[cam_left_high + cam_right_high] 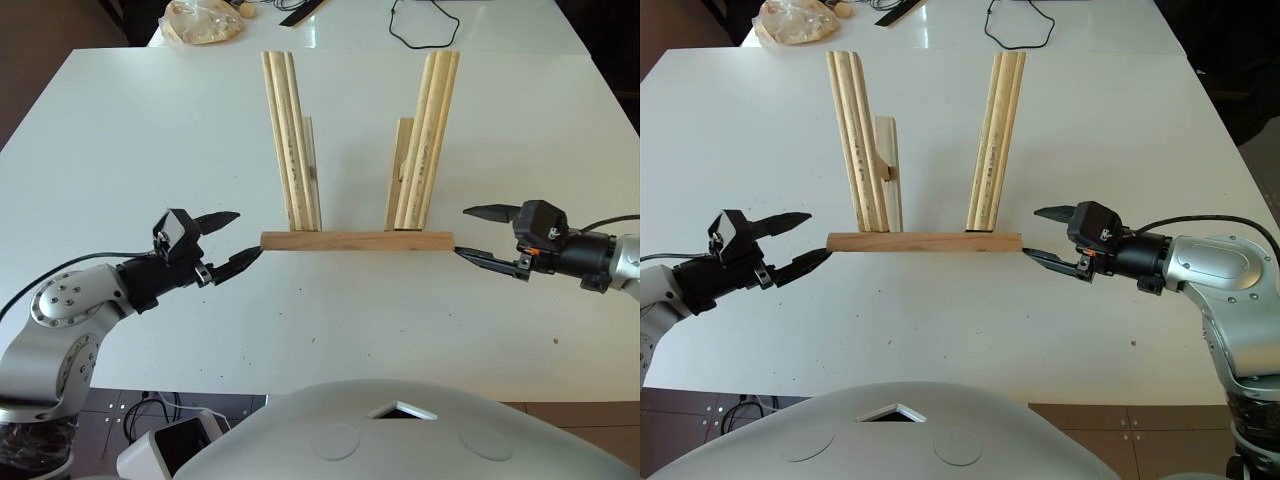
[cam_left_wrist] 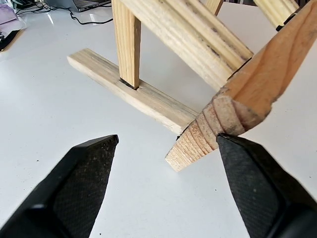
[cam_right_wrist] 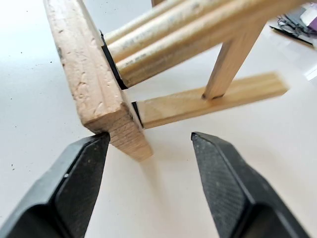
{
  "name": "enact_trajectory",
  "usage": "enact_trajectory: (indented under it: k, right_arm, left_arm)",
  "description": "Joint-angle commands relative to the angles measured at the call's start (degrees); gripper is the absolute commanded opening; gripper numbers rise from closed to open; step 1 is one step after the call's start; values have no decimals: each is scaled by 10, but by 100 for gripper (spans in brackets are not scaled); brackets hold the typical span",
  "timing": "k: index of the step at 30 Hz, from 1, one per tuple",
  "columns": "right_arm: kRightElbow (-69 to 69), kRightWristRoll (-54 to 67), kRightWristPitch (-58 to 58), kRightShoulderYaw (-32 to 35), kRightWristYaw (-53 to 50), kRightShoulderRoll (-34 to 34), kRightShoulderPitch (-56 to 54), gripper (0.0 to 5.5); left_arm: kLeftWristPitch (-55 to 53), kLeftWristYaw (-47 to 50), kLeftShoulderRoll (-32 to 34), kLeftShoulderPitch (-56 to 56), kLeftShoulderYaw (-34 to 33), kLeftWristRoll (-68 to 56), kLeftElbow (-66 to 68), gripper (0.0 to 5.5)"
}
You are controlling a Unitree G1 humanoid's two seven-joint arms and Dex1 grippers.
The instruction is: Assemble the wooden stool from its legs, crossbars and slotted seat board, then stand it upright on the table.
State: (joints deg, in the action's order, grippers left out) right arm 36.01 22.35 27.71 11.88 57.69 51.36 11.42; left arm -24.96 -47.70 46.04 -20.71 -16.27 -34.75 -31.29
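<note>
1. White surface (image 1: 120,150) is carrying the wooden stool (image 1: 356,240) on its side, legs (image 1: 292,130) pointing away.
2. Left gripper (image 1: 249,233) and right gripper (image 1: 461,230) are flanking its seat board's (image 1: 925,241) ends, jaws standing spread.

Wide white counter (image 1: 120,150) out front, glossy, catching the light. One tiny dark speck (image 1: 556,341) sits near its right front edge. Behind it, butted up close, a second white counter (image 1: 520,25) carries the clutter. At its left lies a crumpled clear bag (image 1: 203,22) with something tan inside, and a small round tan object (image 1: 246,10) sits just beside that. Next along, dark flat strips (image 1: 303,12) lie at an angle, then a black cable (image 1: 425,46) loops loosely. Over on the far side, a laptop (image 2: 86,4) edge shows. Down below the front left corner are tangled floor cables (image 1: 150,405) and a white box-shaped unit (image 1: 165,450).
</note>
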Motion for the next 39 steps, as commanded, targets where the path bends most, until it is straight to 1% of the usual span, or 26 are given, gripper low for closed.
enact_trajectory:
  k: [1, 4, 8, 13, 16, 20, 24, 30, 34, 39]
  right_arm:
    - [39, 52, 8, -9, 15, -3, -6, 306]
    - [48, 66, 18, 9, 25, 6, 1, 306]
    - [71, 86, 21, 24, 54, 21, 38, 306]
    - [71, 106, 21, 28, 73, 28, 41, 306]
    - [38, 90, 13, 17, 74, 27, 33, 306]
    - [-29, 30, -30, -11, 75, 28, 40, 306]
    - [-68, 7, -62, -29, 77, 29, 41, 306]
    - [-128, -26, -108, -62, 83, 27, 35, 306]
    - [-174, -49, -134, -121, 93, 10, 10, 306]
    - [-225, -63, -153, -174, 106, -16, -33, 306]
  left_arm:
    - [-5, -45, 8, 10, 13, -44, -55, 370]
    - [-7, -65, 18, -11, -4, -47, -63, 370]
    - [-23, -83, 24, -9, -25, -66, -63, 370]
    - [-34, -104, 32, -9, -36, -73, -59, 370]
    - [-23, -118, 33, -22, -31, -50, -52, 370]
    - [37, -130, 28, -39, 0, 34, 27, 370]
    - [97, -128, 17, -39, 22, 91, 100, 370]
    - [165, -134, 3, -40, 69, 147, 146, 370]
    - [198, -136, -16, -27, 120, 174, 173, 370]
    - [236, -128, -43, 17, 158, 200, 230, 370]
